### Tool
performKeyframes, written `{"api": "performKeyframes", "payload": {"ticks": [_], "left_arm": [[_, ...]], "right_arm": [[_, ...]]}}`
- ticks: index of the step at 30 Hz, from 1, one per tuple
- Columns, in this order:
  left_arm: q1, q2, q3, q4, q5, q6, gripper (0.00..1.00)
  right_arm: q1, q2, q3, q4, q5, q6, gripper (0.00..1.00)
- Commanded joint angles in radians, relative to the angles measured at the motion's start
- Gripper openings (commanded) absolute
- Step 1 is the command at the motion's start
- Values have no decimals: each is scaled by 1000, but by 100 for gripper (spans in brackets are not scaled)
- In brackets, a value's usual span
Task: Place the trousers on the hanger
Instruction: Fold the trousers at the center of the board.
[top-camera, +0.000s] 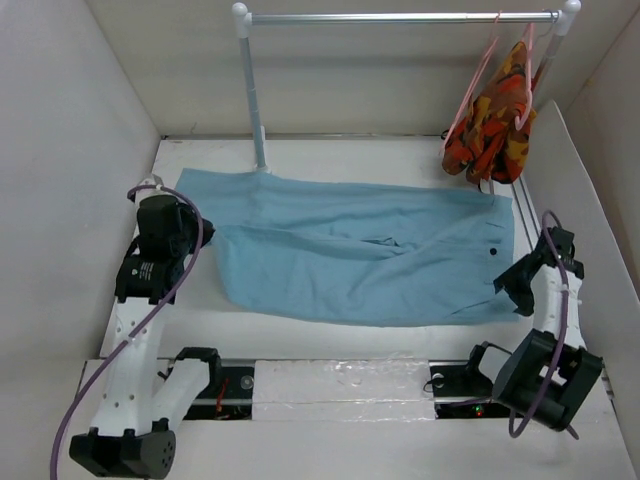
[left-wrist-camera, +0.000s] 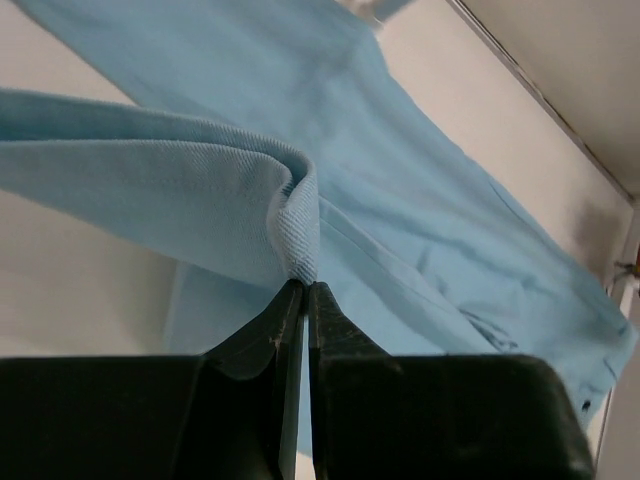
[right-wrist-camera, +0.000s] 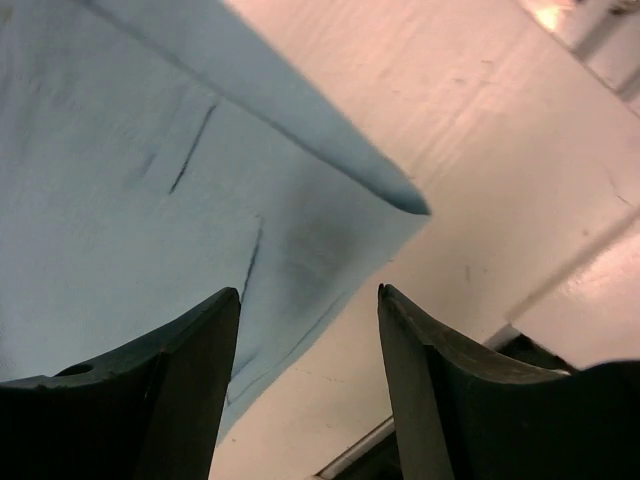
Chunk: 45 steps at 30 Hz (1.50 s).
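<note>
Black fingers of the left gripper (left-wrist-camera: 303, 288) are clenched on a raised fold at the left edge of the trousers (left-wrist-camera: 420, 230), which lie spread across the white table (top-camera: 330, 340). At their right end the right gripper (right-wrist-camera: 308, 292) hovers released, its jaws apart over a corner of the cloth. Behind, a rail (top-camera: 400, 17) stands with its post (top-camera: 253, 90) at the trousers' far-left corner. The hanger (top-camera: 478, 85) hangs at the rail's right end, touching an orange patterned garment (top-camera: 495, 125).

Sky-blue trousers (top-camera: 370, 250) lie spread out (slightly rumpled).
</note>
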Motion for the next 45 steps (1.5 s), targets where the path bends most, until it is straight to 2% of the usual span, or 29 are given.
{"api": "performKeyframes", "payload": {"ticks": [1,4,10,13,20,23,24,25,26,27,30,31,34,39,42,45], "left_arm": [[-72,-34,25,28,-11,-5,0],[-72,-39,17,39,-19,33,0],[-125,-13,73,1,-115,59,0],[-134,13,108,-25,-226,68,0],[-135,52,134,-4,-335,81,0],[-135,67,136,9,-387,82,0],[-135,78,111,34,-410,82,0],[-135,78,111,35,-410,82,0],[-106,82,102,42,-407,82,0],[-90,93,91,57,-402,81,0],[-90,121,59,79,-491,78,0],[-90,136,60,81,-528,75,0],[-90,202,88,85,-622,70,0],[-90,306,136,102,-726,64,0],[-55,381,189,91,-706,38,0],[45,452,246,61,-614,18,0]], "right_arm": [[-66,-65,38,-55,180,154,63],[-144,-70,10,-88,179,193,66],[-144,19,-17,-65,182,240,68],[-144,42,-23,-56,173,265,67],[-144,169,-53,76,142,265,63],[-130,249,-22,96,158,229,58],[-109,273,-1,93,168,220,40],[-109,274,-1,93,169,220,40],[-109,269,-1,114,159,208,33],[-109,268,3,122,149,187,19],[-49,252,63,116,161,93,2],[-14,237,87,102,216,70,1],[-14,194,191,44,262,-45,0],[-14,146,346,33,255,-171,0],[-5,180,420,41,213,-169,0],[5,229,498,30,196,-204,0]]}}
